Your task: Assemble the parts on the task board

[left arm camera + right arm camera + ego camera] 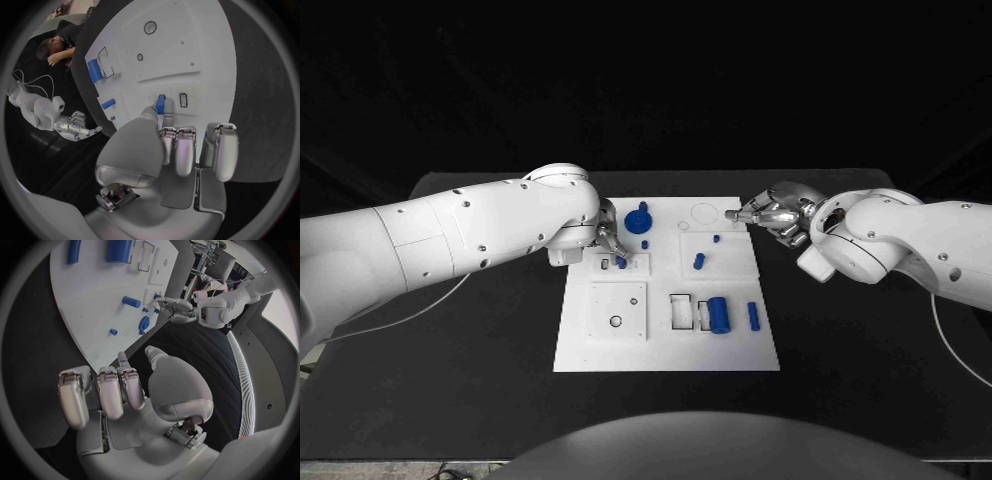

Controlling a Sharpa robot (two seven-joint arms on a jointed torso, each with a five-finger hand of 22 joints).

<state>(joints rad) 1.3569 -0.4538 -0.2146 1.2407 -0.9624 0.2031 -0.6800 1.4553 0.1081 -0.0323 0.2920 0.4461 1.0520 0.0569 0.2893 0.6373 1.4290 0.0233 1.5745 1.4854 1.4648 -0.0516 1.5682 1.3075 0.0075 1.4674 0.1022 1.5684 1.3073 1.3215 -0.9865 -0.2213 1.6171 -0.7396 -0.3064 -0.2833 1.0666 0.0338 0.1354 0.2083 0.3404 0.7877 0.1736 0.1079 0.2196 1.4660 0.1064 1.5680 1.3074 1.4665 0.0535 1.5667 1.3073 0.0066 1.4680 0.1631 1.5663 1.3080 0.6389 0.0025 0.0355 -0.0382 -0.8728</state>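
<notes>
I judge the task as early: on the board (589, 350) my left hand (607, 243) pinches a small blue part (160, 104) at the slots on the far left, beside an empty slot (183, 100). My right hand (772, 215) hovers at the far right edge with fingers curled in on nothing. The cylinder (718, 314), bar (753, 316), peg (698, 261) and round part (638, 220) seem to lie loose, so most of the work is left.
</notes>
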